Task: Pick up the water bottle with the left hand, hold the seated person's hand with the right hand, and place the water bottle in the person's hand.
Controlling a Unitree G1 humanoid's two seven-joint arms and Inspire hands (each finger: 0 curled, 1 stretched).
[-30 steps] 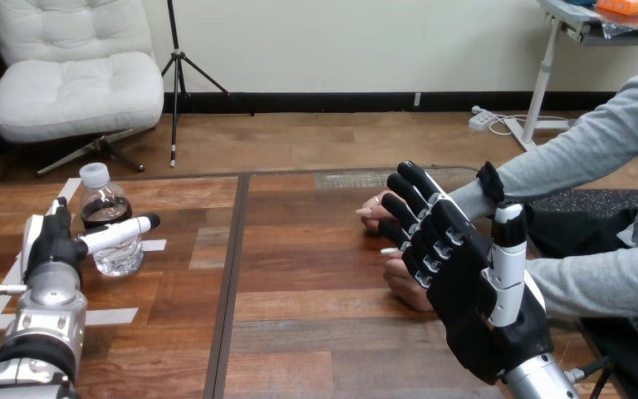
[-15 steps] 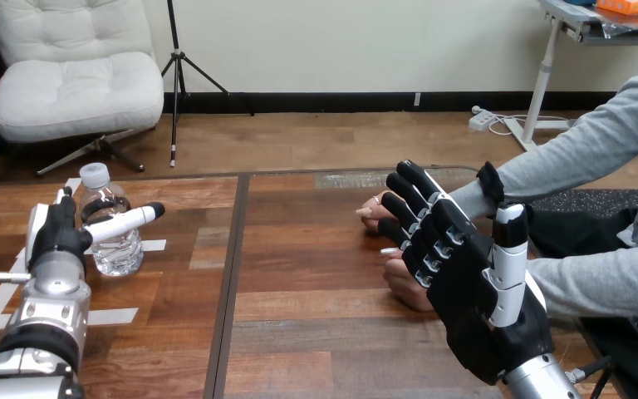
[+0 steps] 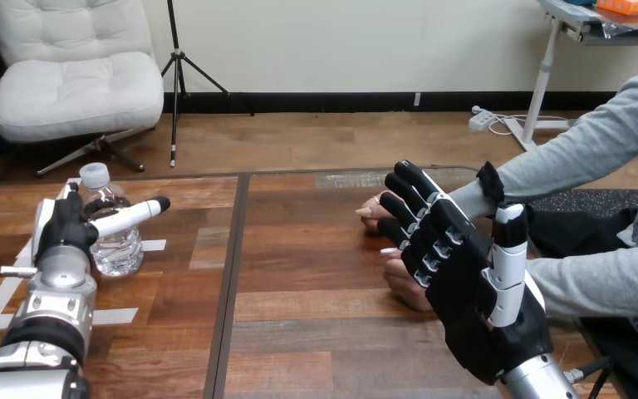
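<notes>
Counter point(image 3: 316, 332): wood, with tape marks at the left end. The right robot hand point(image 3: 473, 291) is raised edge-on with its fingers straight and spread, holding nothing. It stands in front of the person's hands point(image 3: 403, 287), which rest on the counter at the view's right; you can't tell if they touch.

The left robot hand point(image 3: 62, 233) is right beside the water bottle point(image 3: 110, 241). Its thumb lies straight across the bottle's front and the other fingers seem to be on the left side, hard to see. It looks spread, not clamped.

The bottle stands upright at the counter's left end, long axis vertical, with the white cap point(image 3: 94, 174) pointing up. It is clear plastic, so judge it light, thin-walled, easy to dent and a bit slick. Grip it around the middle near the dark label, squeeze gently, and keep it upright.
</notes>
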